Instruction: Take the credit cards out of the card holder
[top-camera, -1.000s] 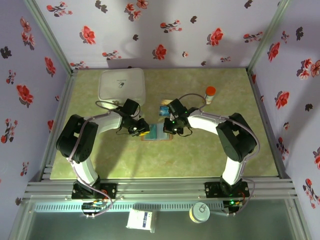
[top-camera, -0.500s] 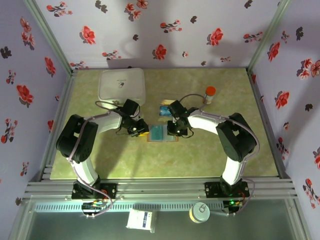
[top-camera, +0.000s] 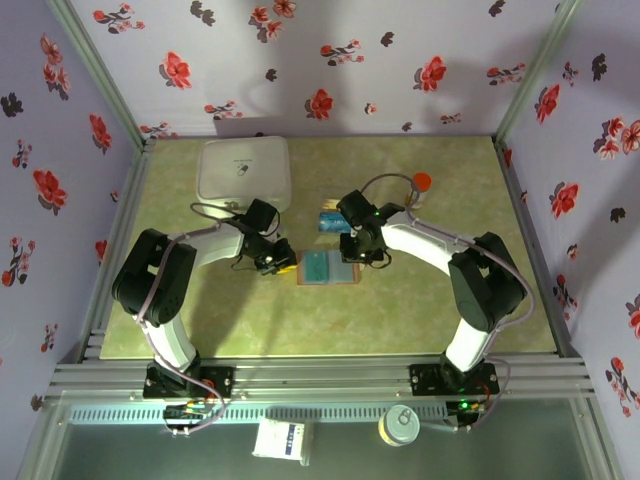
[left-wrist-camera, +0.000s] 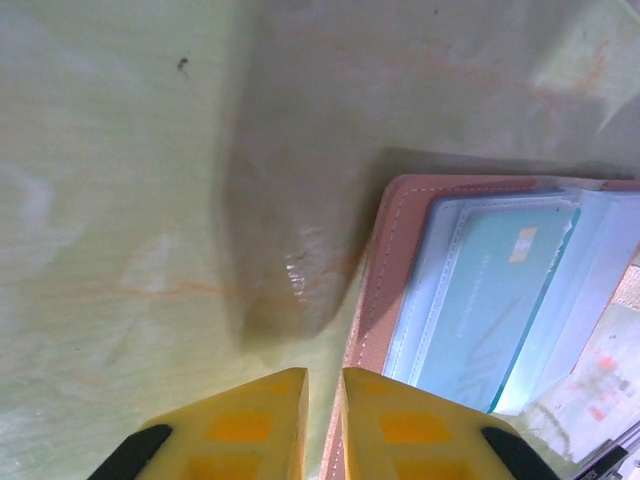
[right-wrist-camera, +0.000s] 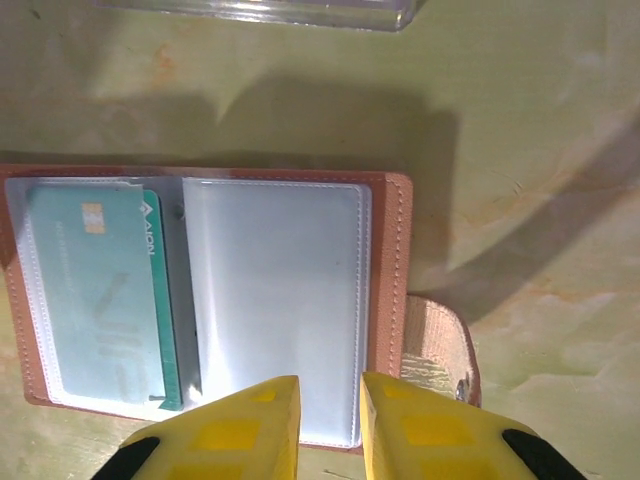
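The tan-brown leather folding card holder (right-wrist-camera: 393, 270) lies spread flat on the pale green desk (right-wrist-camera: 540, 200), grey-blue inside up, so its clear sleeves face me; that is why both arms meet over it.

My left gripper (left-wrist-camera: 322, 382) sits at its left edge, yellow fingers (left-wrist-camera: 250, 425) drawn to a narrow slit; the stitched leather rim runs into that slit, and I cannot tell whether it is pinched or merely pressed. I judge it is there to steady the card holder.

My right gripper (right-wrist-camera: 328, 388) hangs over the far edge of the right page, jaws a little apart and holding nothing.

One teal plastic credit card (right-wrist-camera: 100, 290) with a gold chip is tucked in the left sleeve; it looks stiff, thin and slick. The glossy right sleeve (right-wrist-camera: 275, 300) looks empty. A woven-looking closing strap (right-wrist-camera: 440, 350) juts from the right rim. A clear plastic tray (right-wrist-camera: 300, 10) lies just beyond the far edge.
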